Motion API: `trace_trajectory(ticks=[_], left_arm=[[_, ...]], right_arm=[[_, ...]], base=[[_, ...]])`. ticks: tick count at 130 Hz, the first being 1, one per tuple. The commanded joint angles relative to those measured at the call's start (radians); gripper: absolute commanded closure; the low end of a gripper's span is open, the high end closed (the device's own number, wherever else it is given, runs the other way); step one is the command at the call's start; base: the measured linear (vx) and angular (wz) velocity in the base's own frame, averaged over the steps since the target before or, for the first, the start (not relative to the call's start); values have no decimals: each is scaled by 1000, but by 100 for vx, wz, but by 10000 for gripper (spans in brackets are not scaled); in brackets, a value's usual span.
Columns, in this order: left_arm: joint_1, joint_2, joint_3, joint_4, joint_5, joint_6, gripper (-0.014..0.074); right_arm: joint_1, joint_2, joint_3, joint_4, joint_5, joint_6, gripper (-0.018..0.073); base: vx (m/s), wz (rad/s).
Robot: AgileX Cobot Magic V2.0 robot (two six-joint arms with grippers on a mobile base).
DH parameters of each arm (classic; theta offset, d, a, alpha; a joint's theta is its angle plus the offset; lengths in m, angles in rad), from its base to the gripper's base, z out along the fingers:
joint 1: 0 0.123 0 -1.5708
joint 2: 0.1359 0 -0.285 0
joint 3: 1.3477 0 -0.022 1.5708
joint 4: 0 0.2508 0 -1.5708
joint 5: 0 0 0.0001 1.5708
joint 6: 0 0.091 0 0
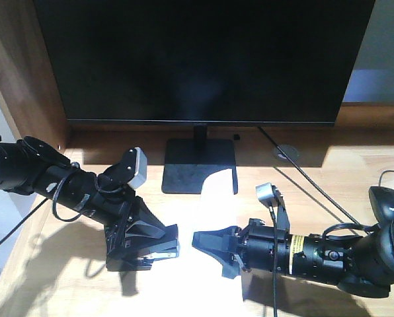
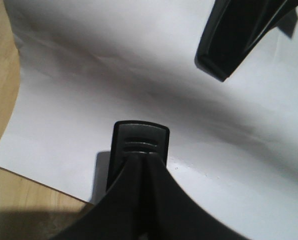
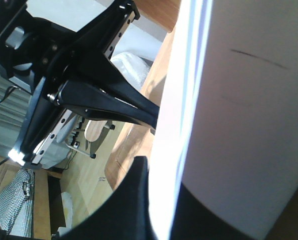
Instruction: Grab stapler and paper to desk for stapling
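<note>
Your right end effector point(image 1: 207, 241) pinches the paper point(image 2: 154, 80); the left end effector point(image 1: 151, 249) is spread wide. Lay the sheet flat on the bench point(image 1: 355, 158).

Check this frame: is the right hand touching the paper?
Touching. The right wrist view shows the white paper edge-on, clamped between the right hand's two dark fingers, with no gap visible.

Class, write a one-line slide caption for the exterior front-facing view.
Two grippers, left and right, meet over white paper on the wooden desk, below a dark monitor.
</note>
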Motion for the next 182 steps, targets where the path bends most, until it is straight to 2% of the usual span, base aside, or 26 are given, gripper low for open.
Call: trace_trajectory(ticks=[1, 78, 114, 147, 182], left_arm=[[-4, -47, -20, -49, 39, 0, 603], [-4, -47, -20, -49, 39, 0, 603], [-4, -47, -20, -49, 39, 0, 603], [-4, -47, -20, -49, 39, 0, 603], [-4, -47, -20, -49, 39, 0, 603]], right_arm=[[-5, -33, -14, 18, -196, -3, 562], [-7, -151, -11, 19, -169, 29, 562], [-7, -177, -11, -9, -60, 51, 562], [-7, -177, -11, -129, 147, 104, 562], [-7, -177, -11, -151, 299, 184, 562]], base=[[0, 0], [0, 0], [0, 0], [0, 0], [0, 0]])
